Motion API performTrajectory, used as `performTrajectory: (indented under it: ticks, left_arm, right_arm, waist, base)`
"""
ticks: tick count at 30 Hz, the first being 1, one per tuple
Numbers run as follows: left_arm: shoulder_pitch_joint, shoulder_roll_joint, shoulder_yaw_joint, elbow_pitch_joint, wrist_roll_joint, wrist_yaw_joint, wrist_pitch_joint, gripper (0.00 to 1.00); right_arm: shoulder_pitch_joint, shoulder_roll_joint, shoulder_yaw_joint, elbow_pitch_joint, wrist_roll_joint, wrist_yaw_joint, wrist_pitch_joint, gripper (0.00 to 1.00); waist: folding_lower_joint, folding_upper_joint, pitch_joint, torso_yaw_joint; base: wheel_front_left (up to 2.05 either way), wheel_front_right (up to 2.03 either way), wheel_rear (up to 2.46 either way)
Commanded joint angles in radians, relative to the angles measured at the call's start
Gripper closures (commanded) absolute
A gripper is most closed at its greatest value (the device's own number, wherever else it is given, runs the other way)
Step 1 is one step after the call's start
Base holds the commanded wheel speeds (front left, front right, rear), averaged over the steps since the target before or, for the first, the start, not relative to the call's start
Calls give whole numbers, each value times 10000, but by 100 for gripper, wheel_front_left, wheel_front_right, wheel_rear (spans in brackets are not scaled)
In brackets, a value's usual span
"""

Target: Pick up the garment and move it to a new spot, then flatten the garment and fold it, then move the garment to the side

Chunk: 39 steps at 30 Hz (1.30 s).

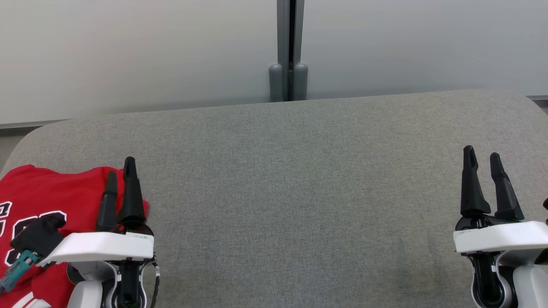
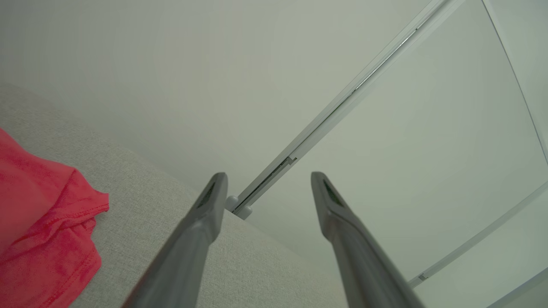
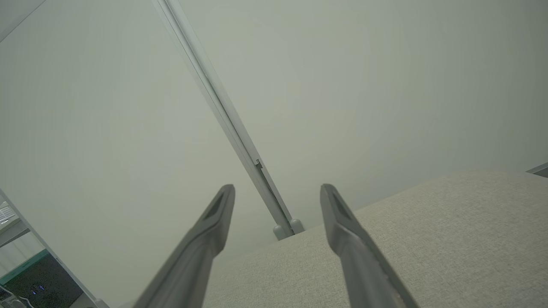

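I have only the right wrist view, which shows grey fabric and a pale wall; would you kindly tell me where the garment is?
Observer: The red garment lies at the left end of the grey fabric surface, at the head view's lower left.
Operator: Thank you. Is the left arm holding it?
Observer: No. The left gripper sits by the garment's right edge, jaws open with nothing between them.
Operator: Does the garment look flat?
Observer: Not there. In the left wrist view its hem is bunched into folds.
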Motion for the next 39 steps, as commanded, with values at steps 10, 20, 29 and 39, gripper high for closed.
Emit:
performTrajectory:
  ticks: [10, 20, 29, 39]
  left_arm:
    - [-284, 74, -781, -139, 2228, 689, -354, 0]
    - [-345, 94, -1465, 51, 4552, 1346, -613, 0]
    - [-406, 361, -2220, 618, 5858, 1978, -830, 0]
    - [-499, 447, -2584, 832, 6441, 2449, -1063, 0]
  right_arm:
    - [-295, -66, 142, 157, -1837, 5, -384, 0]
    - [-324, -63, 240, 399, -3594, 4, -651, 0]
    - [-322, 40, 286, 389, -4630, 5, -859, 0]
    - [-367, 84, 388, 643, -5030, 5, -1100, 0]
  waist:
    - [0, 0, 13, -5]
    - [0, 0, 70, -18]
    - [0, 0, 118, -13]
    - [0, 0, 169, 33]
  base:
    - [0, 0, 0]
    - [0, 0, 0]
    - [0, 0, 0]
    - [0, 0, 0]
